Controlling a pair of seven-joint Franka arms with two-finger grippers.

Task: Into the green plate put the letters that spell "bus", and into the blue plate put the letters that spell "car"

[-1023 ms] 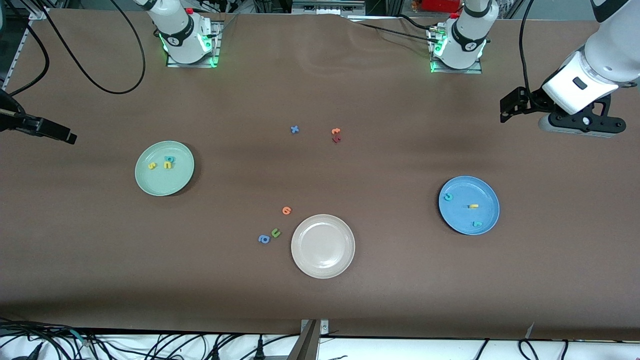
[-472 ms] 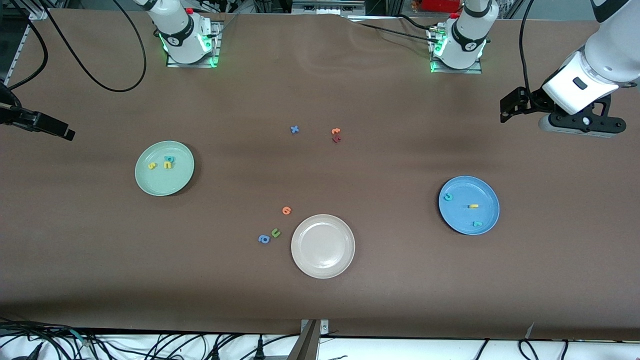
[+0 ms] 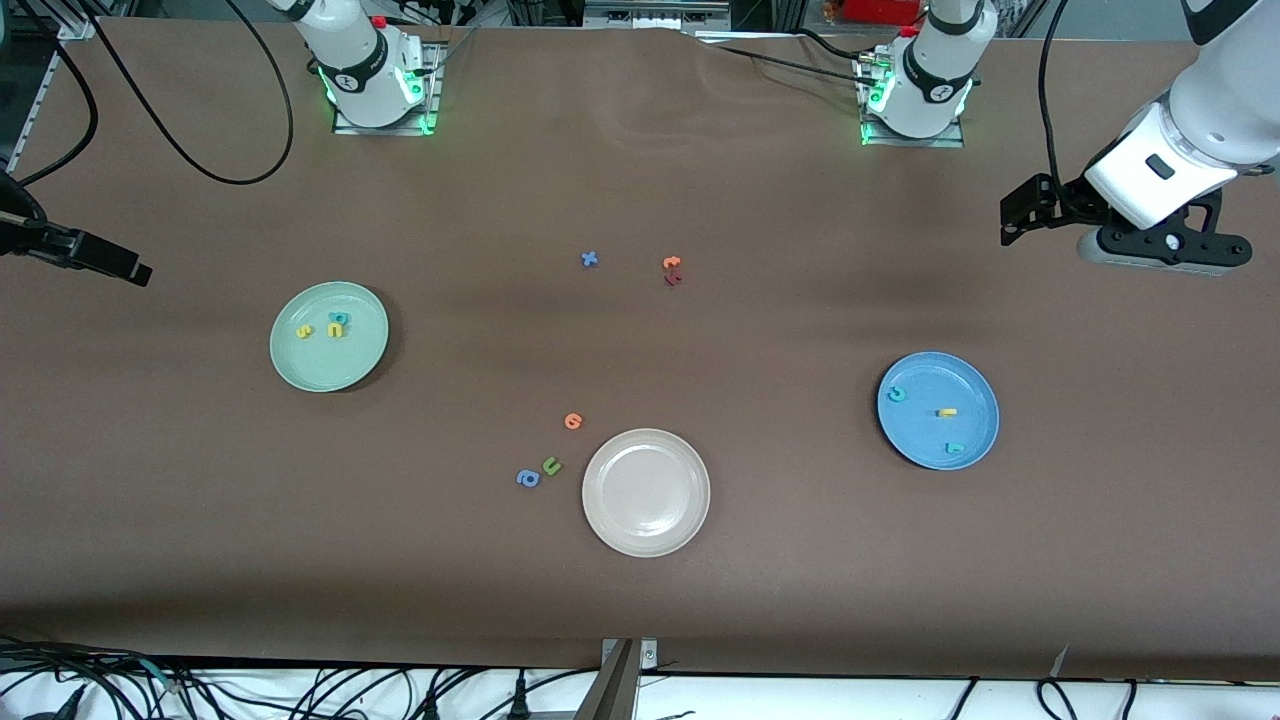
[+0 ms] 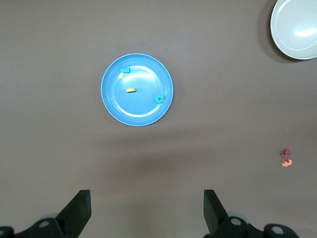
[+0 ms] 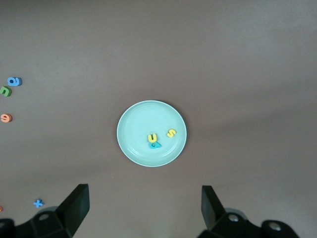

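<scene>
The green plate (image 3: 352, 360) lies toward the right arm's end and holds the teal "b" (image 3: 340, 318), yellow "u" (image 3: 335, 329) and yellow "s" (image 3: 304, 331). The blue plate (image 3: 918, 432) lies toward the left arm's end and holds the teal "c" (image 3: 897, 394), yellow "a" (image 3: 946, 412) and teal "r" (image 3: 955, 448). My left gripper (image 4: 147, 198) hangs high over bare table beside the blue plate (image 4: 110, 101), open and empty. High beside the green plate (image 5: 132, 126), my right gripper (image 5: 145, 196) is open and empty too.
An empty beige-white plate (image 3: 646, 492) sits near the front middle. Next to it lie an orange letter (image 3: 573, 421), a green "u" (image 3: 551, 466) and a blue "a" (image 3: 528, 479). Farther back lie a blue "x" (image 3: 590, 259), an orange letter (image 3: 672, 263) and a dark red letter (image 3: 673, 279).
The right arm's hand has shifted slightly at the table's edge. The plates, the letters and the left arm have not moved.
</scene>
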